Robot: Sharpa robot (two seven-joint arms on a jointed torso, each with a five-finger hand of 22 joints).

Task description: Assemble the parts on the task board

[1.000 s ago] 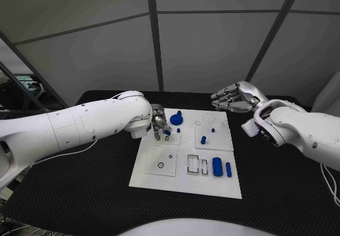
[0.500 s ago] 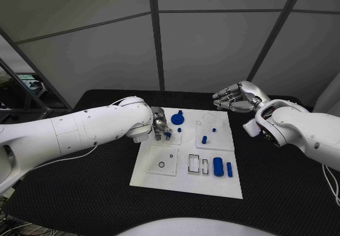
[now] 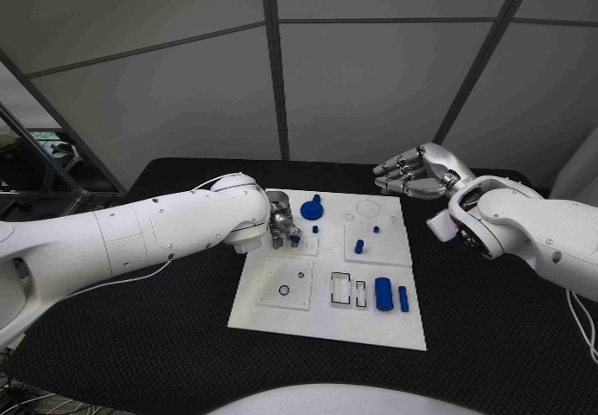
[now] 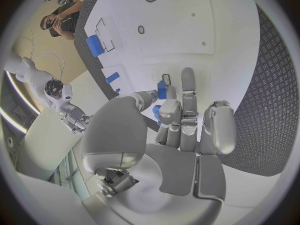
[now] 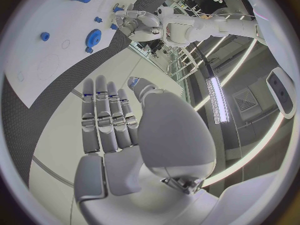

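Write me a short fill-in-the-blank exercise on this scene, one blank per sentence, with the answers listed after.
1. The small parts on the white task board are coloured ____.
2. The hand working low at the task board's edge is the ____ hand.
3. The right hand is raised over the table's far side and holds ____.
4. The table under the task board is coloured ____.

Missing words: blue; left; nothing; black

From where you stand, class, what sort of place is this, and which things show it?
Probably a robotics lab or test cell: a black table with a white task board, small blue parts, and grey panel walls behind.
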